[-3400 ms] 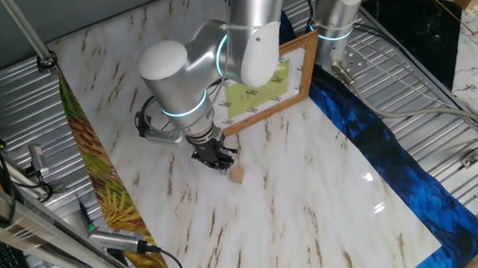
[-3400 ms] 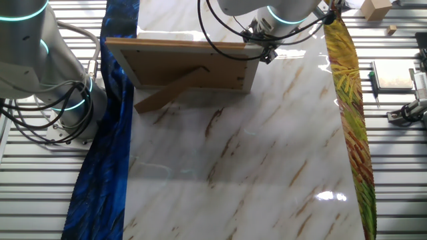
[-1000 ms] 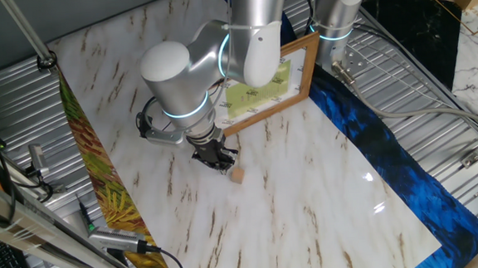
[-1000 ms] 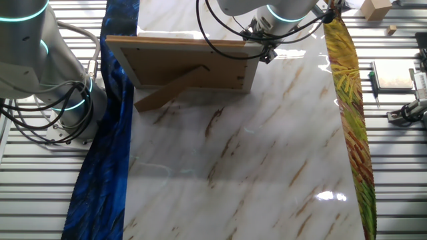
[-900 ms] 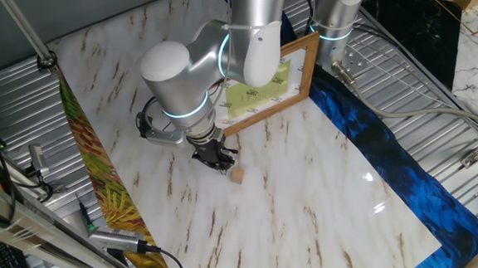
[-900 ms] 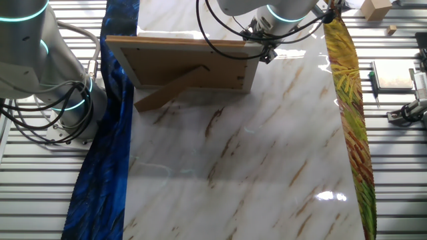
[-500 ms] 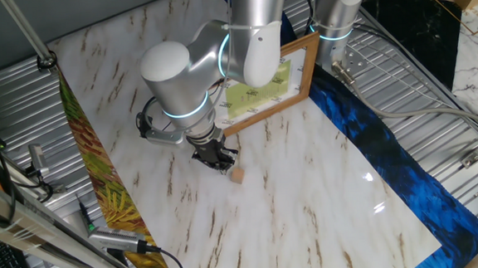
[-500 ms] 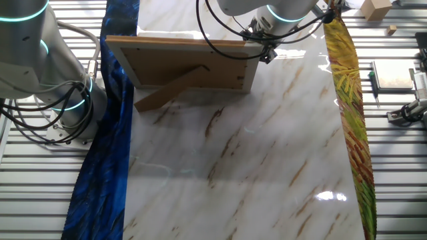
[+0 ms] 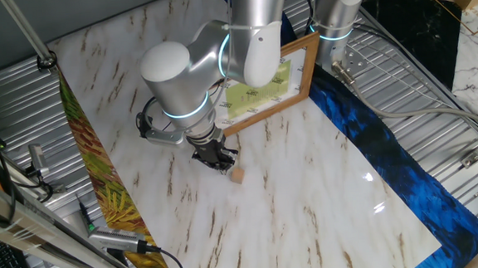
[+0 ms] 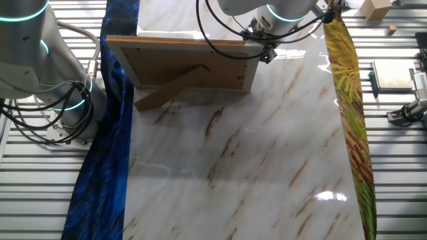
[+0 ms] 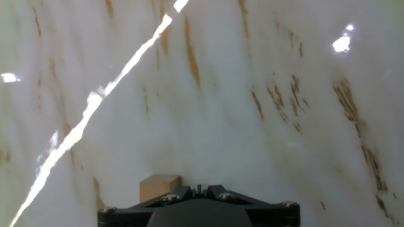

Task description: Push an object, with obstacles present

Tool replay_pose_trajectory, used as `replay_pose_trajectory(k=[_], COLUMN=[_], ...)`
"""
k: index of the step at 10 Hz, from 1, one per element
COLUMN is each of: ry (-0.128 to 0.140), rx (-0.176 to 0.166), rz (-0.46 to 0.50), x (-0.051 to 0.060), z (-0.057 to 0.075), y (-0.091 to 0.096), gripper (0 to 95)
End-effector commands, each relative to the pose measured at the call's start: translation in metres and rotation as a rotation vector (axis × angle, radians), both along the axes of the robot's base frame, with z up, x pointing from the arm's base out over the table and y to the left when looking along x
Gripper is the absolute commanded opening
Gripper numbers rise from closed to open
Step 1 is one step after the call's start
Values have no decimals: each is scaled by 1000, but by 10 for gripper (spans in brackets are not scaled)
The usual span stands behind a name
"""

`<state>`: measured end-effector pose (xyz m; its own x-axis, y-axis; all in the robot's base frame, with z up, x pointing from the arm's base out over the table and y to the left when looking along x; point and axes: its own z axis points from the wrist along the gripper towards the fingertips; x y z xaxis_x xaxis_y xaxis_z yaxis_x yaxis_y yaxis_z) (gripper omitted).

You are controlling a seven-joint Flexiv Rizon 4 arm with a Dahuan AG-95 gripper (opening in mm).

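**No movement seen in the last seconds: tool and block stay where they were**

Compared with the earlier pictures of both fixed views, almost nothing is changed. The arm is kept in the same pose, and the small tan wooden block (image 9: 236,175) is found at the same place on the marble table (image 9: 309,188). From this it is judged that the push is paused or not yet truly begun, so most of the task is left to do.

Going from left to right in the one fixed view: the tool (image 9: 215,158) is held low over the table, and the block lies just beside its tip, on the side toward the camera; whether they touch cannot be told. Further right and behind, the wooden picture frame (image 9: 306,72) with its yellow-green sheet is standing, apart from the block.

In the hand view the block (image 11: 159,188) is seen just in front of the tool (image 11: 199,189), a little to the left of its middle. The fingers appear closed together, with nothing gripped between them.

In the other fixed view the block is hidden behind the frame (image 10: 187,63).
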<state>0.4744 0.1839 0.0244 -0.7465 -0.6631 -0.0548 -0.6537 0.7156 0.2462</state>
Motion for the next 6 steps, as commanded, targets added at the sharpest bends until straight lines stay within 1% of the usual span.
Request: replay_pose_trajectory(k=[1, 6], ry=[0, -2], rx=[0, -1], rz=[-1, 3], x=[0, 0], z=[0, 0], y=[0, 0], gripper=[0, 0])
